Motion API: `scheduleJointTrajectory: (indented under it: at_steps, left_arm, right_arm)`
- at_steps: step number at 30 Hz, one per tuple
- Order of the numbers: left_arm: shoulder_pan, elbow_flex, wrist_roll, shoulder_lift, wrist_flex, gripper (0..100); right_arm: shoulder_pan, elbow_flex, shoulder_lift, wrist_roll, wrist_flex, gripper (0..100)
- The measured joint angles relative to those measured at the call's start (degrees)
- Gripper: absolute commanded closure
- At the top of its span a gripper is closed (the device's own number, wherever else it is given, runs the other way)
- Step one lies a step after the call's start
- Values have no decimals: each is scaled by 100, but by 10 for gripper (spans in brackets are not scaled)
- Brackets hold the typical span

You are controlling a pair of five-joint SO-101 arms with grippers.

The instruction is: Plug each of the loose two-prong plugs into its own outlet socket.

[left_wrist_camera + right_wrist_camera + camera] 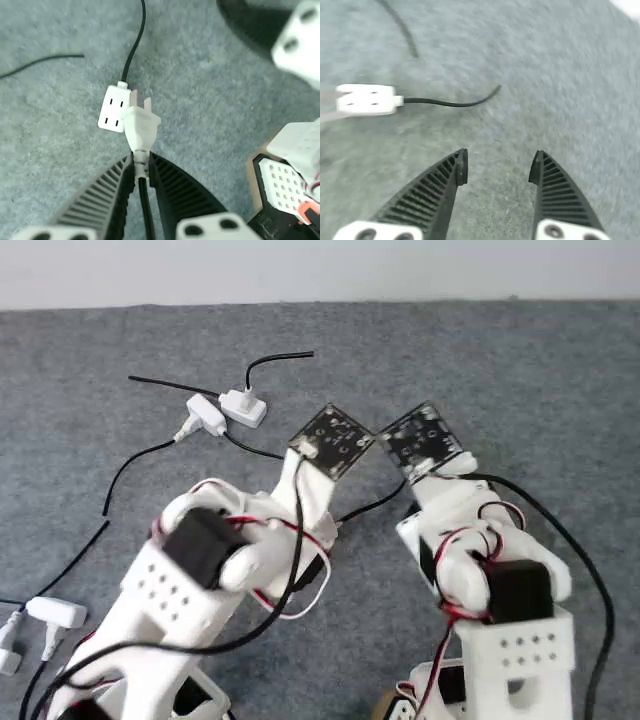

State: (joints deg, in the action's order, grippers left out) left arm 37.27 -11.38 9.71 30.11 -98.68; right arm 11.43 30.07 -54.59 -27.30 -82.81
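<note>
My left gripper (141,162) is shut on the neck of a white two-prong plug (141,127), with the plug's black cord running back between the fingers. The prongs (142,102) are held well above a white outlet socket (114,107) whose slots face up; they are not in the slots. From the high view, a white outlet block (243,407) and a second white piece (206,417) lie together beyond the left arm's wrist board (333,440). My right gripper (498,167) is open over bare carpet, with an outlet block (367,99) and its short cord (450,102) farther off.
More white plug and socket pieces (55,612) with black cords lie at the near left edge. The right arm's white body (295,160) is close beside the left gripper. Grey carpet (520,370) stretches open at the far right.
</note>
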Motion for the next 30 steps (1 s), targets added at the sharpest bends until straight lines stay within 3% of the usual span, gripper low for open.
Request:
scheduleJointTrajectory:
  at_steps: [4, 9, 14, 30]
  left_arm:
    - [0, -88, -35, 255, 0, 990]
    - [9, -273, -35, 273, 35, 990]
    - [9, -264, -53, 308, 70, 990]
    - [0, -246, -53, 308, 44, 990]
  right_arm:
    - [686, -835, 9, -211, -1116, 786]
    - [1125, -1846, -141, -413, -1749, 786]
    - [1204, -2637, -844, -571, -1785, 786]
    - [1881, -2629, -2514, -97, -1785, 786]
